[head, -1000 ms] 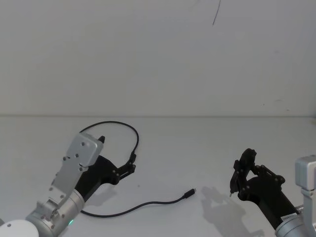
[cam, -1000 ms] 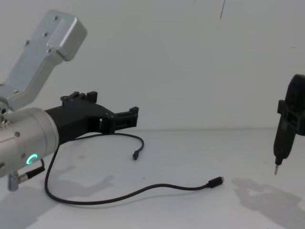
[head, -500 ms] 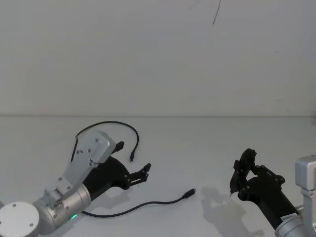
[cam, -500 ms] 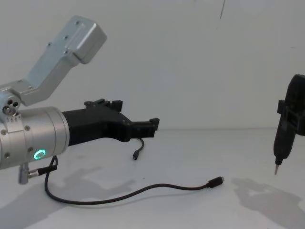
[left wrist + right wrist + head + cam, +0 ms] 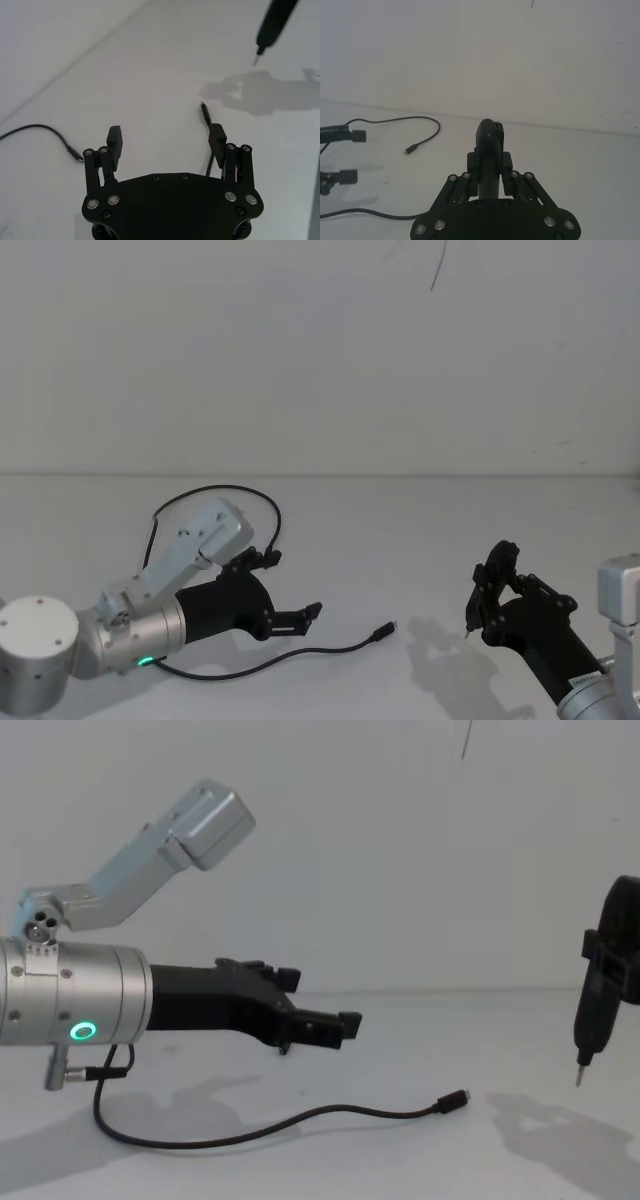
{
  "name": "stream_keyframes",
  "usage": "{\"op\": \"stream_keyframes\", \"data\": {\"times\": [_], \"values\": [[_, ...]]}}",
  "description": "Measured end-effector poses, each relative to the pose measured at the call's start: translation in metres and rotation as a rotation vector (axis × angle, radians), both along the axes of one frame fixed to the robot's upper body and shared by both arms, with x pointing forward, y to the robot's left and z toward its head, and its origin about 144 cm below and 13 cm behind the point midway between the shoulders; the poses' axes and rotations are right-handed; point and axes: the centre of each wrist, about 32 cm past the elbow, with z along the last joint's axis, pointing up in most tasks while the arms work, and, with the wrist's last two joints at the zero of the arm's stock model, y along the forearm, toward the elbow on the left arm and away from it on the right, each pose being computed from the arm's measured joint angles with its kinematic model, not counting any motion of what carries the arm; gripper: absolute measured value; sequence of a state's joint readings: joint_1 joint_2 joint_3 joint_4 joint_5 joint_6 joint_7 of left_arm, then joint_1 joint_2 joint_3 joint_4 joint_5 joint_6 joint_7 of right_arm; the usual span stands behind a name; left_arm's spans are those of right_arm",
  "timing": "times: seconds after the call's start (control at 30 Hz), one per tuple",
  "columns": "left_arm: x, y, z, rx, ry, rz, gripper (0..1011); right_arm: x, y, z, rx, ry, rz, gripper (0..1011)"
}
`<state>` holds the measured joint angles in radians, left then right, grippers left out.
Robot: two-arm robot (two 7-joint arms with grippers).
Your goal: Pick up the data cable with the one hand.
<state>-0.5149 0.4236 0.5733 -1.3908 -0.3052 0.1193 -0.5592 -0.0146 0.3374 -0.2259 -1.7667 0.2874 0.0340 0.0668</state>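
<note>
The data cable [image 5: 300,649] lies slack on the white table, a thin black line with one plug [image 5: 384,630] near the middle and a loop [image 5: 225,489] farther back. My left gripper [image 5: 290,585], black with a silver wrist and a green ring, hovers open just above the cable's near stretch, a short way left of that plug. In the left wrist view one finger [image 5: 217,138] stands over the cable by the plug [image 5: 205,111], and the other plug [image 5: 77,156] lies beside the other finger. From the chest, the cable [image 5: 300,1120] lies below the left gripper [image 5: 320,1005].
My right gripper [image 5: 486,600] hangs still at the right, shut, with a thin metal tip [image 5: 580,1074] pointing down above the table. A white wall [image 5: 320,360] closes the back of the white table [image 5: 420,530].
My left gripper has swung to the right and lower, from beside the back loop to over the cable's near stretch. The cable and the right arm have not moved.
</note>
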Motion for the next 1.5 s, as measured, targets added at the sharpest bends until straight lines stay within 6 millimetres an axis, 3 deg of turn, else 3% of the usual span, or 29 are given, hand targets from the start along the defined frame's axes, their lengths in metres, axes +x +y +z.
{"op": "stream_keyframes", "data": {"times": [0.3,0.6,1.03,1.5], "values": [[0.032,0.012,0.011,0.108,0.106,-0.151,1001,0.000,0.000,0.000,0.000,0.000,0.000,263],[0.051,0.021,0.022,0.190,0.155,-0.223,1001,0.000,0.000,0.000,0.000,0.000,0.000,263],[0.062,0.014,0.032,0.263,0.163,-0.305,1001,0.000,0.000,0.000,0.000,0.000,0.000,263],[0.065,0.000,0.028,0.305,0.210,-0.365,1002,0.000,0.000,0.000,0.000,0.000,0.000,263]]}}
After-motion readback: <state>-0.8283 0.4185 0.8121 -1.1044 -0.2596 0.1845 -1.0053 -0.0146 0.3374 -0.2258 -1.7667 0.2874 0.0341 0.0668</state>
